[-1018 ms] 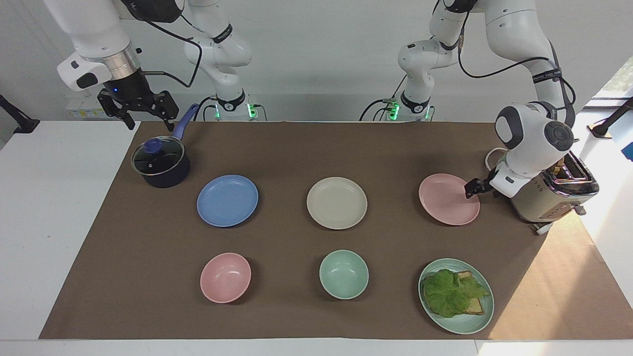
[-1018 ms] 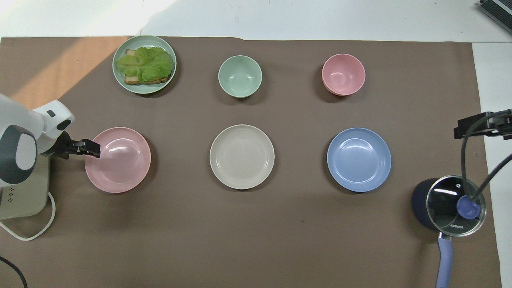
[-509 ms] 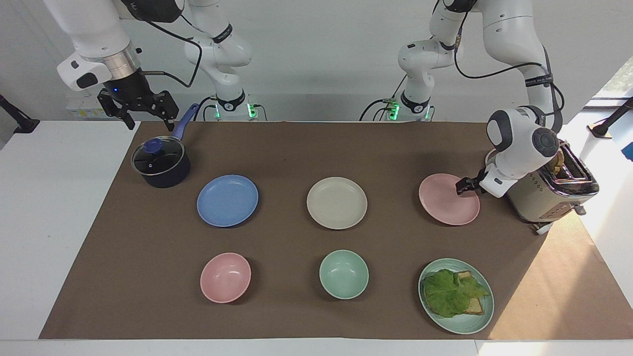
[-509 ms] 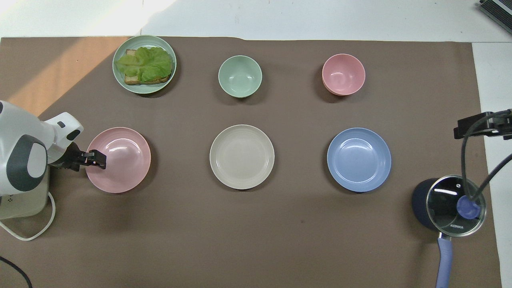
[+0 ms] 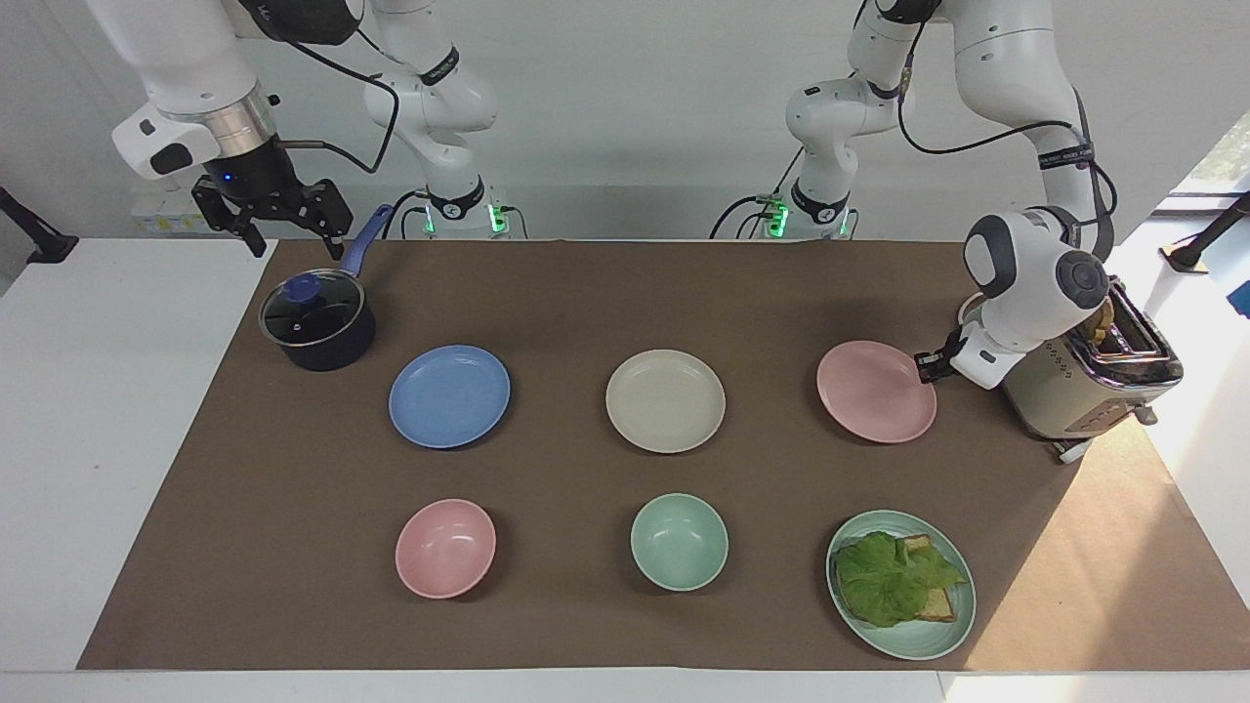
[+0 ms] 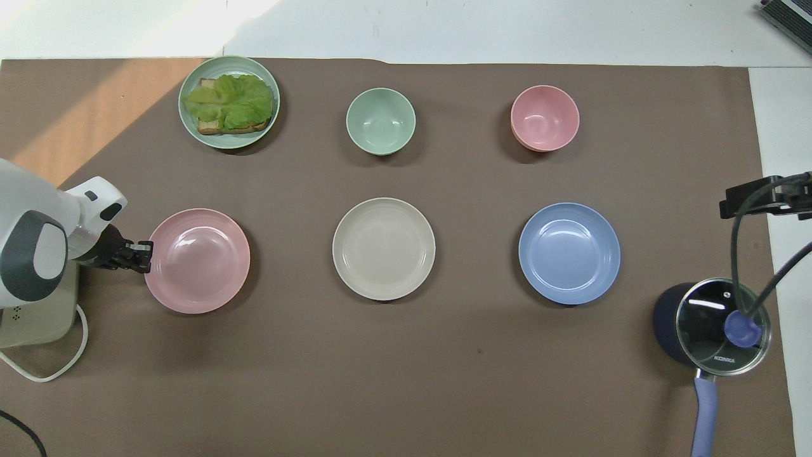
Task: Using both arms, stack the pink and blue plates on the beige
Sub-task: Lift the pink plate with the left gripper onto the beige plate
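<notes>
one pink plate [image 5: 876, 391] in left gripper [image 5: 928, 368]

Three plates [image 6: 384, 249] in a row — bowls [image 6: 380, 121] farther out, toaster [image 5: 1084, 391] at the left arm's end.

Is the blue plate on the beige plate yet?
No, the blue plate lies flat on the mat beside the beige plate, apart from it, and nothing rests on the beige one.

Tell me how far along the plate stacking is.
Nothing is stacked yet: the beige plate is bare. In hand: the left gripper is shut on the rim of the pink plate. Left: the blue plate lies untouched, while the right gripper waits open above the saucepan.
</notes>
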